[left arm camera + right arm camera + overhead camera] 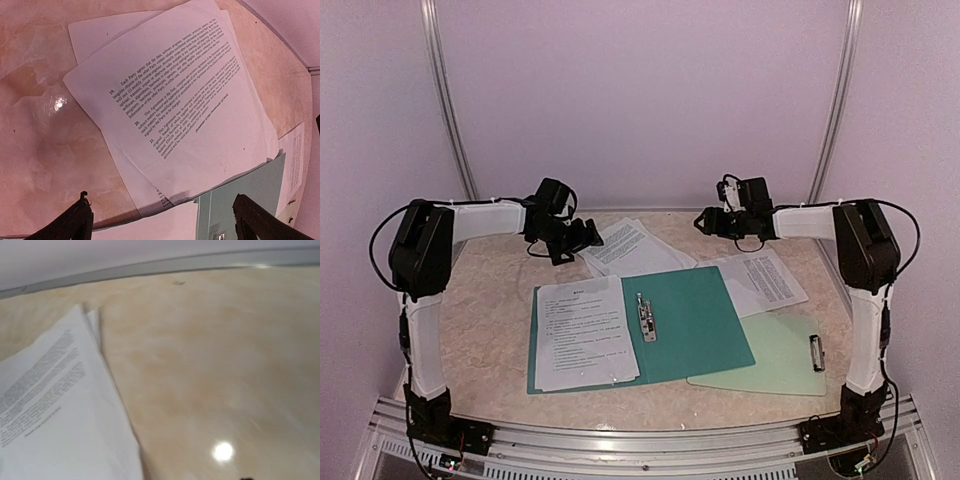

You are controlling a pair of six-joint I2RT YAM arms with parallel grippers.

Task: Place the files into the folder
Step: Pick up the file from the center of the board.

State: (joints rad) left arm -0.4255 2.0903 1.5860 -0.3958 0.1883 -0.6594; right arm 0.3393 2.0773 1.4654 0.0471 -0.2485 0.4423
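White sheets (175, 100) lie just beyond the open teal folder (695, 320) — left jaws, spread wide above them, should nip one corner low and flat; the right jaws stand part open.

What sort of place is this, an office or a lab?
Probably a lab test bench, not an office: the left arm and right arm are mounted on a metal rail at the table edge, plain white panels close it in, and the folder and files lie out like props.
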